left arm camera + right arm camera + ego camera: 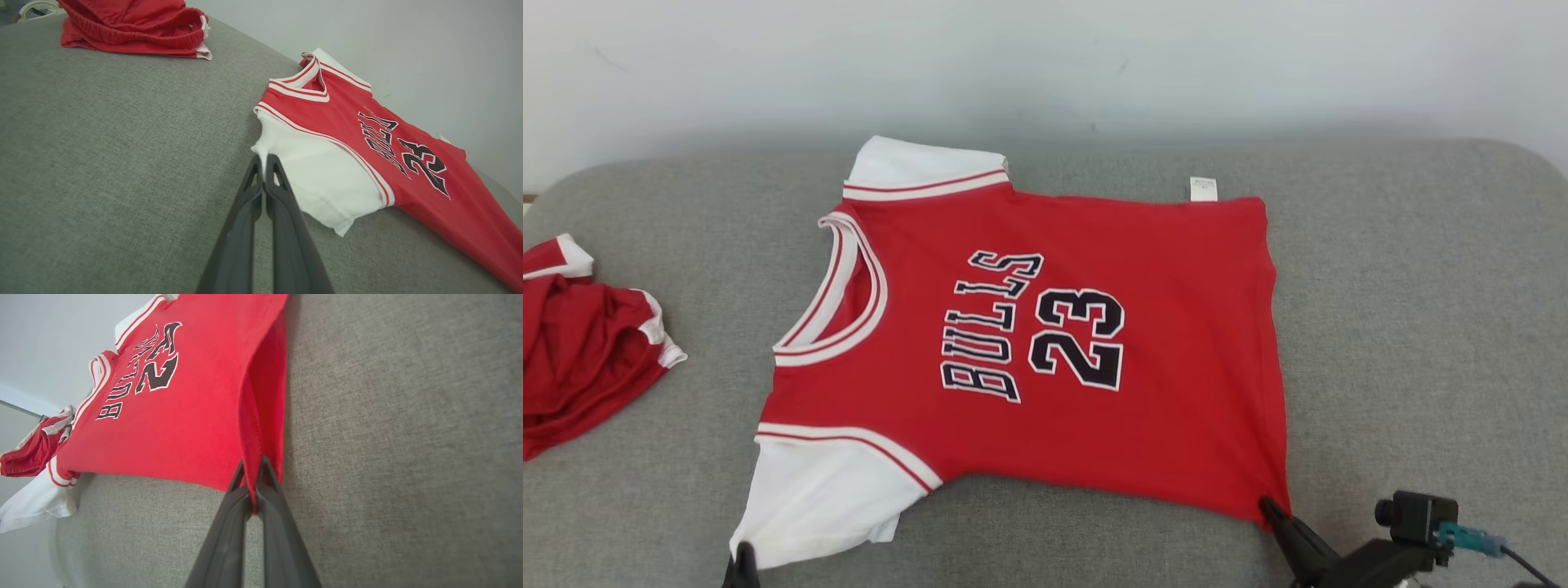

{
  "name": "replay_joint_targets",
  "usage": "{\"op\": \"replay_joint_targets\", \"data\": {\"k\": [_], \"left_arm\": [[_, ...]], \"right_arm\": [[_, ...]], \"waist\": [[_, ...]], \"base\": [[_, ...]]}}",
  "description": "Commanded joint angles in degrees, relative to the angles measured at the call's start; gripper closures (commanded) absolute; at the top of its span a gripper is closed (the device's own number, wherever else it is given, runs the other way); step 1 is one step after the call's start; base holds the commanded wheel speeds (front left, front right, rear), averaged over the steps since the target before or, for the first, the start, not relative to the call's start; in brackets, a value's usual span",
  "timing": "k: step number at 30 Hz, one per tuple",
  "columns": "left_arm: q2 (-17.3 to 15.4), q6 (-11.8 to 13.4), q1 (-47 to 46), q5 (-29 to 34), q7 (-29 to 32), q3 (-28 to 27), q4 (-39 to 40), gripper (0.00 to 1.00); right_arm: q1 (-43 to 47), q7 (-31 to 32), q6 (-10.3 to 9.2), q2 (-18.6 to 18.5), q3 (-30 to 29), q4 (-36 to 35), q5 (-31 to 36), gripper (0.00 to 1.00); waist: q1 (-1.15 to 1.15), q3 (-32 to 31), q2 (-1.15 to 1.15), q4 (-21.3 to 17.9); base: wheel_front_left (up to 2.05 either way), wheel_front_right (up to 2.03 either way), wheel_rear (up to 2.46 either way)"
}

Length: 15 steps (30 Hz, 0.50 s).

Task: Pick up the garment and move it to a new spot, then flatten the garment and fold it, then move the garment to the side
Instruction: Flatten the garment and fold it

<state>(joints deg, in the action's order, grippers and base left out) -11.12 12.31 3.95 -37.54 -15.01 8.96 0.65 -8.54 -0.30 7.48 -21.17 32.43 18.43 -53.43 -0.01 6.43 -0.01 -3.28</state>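
Pinching the garment [1045, 327]: left pincer [264, 159] clenched on white sleeve [318, 175], right pincer [253, 460] on red hem corner [252, 433]

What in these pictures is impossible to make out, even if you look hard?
- White tag on the jersey: print too small, head view.
- Red garment pile: cut off by the head view's left edge.
- Left claw: mostly cut off by the head view's bottom edge.
- Jersey's underside: hidden underneath, every view.

Left tool [264, 162] and right tool [253, 465] — each clamped tight on the garment [1184, 367] — sit low.
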Motion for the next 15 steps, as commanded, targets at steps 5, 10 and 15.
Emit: {"op": "replay_joint_targets", "data": {"k": [5,10,15], "left_arm": [[1.1,-1.1,3.4,2.2,-0.3,-1.6,-1.3,1.0],[2.0,-2.7,6.0,2.4,-0.3,-3.0,-3.0,1.0],[3.9,-3.4,9.7,3.4,-0.3,-0.6,-3.2,1.0]], "right_arm": [[3.8,-0.5,0.03,0.1,-1.5,-0.8,2.9,1.0],[6.3,0.1,0.03,-0.6,-3.8,-2.4,5.0,1.0],[9.0,1.4,0.03,-1.2,-7.6,-3.8,5.1,1.0]], "waist": [[0.01,-1.8,0.01,1.0],[0.01,-2.7,0.01,0.8],[0.01,-3.9,0.01,1.0]], "base": [[0.0,0.0,0.0],[0.0,0.0,0.0],[0.0,0.0,0.0]]}}
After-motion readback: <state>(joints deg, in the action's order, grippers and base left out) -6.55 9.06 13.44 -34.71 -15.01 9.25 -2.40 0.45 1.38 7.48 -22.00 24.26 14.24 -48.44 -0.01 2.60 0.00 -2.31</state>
